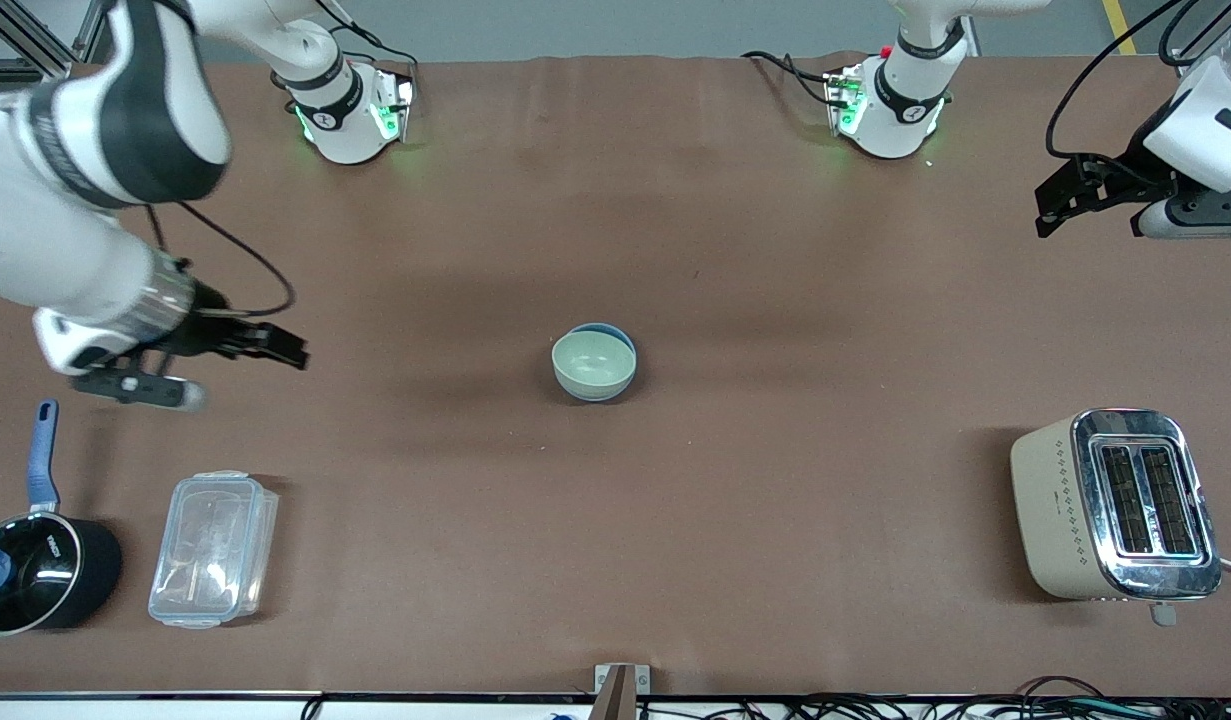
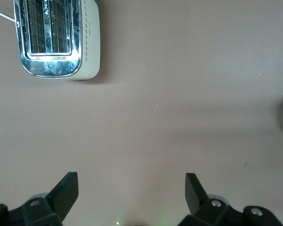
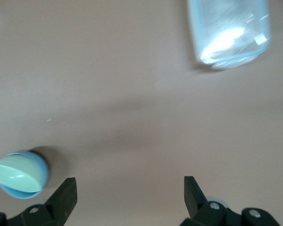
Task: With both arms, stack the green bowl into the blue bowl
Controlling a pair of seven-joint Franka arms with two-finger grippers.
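Two bowls sit nested mid-surface: we see the green bowl inside the blue bowl, so stacking looks done. The right pincer hangs wide open and empty beside them; the left pincer likewise, well apart, apparently waiting.

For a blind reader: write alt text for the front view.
The green bowl sits nested in the blue bowl at the table's middle. Both arms are drawn back, the left pincer and right pincer open and empty.
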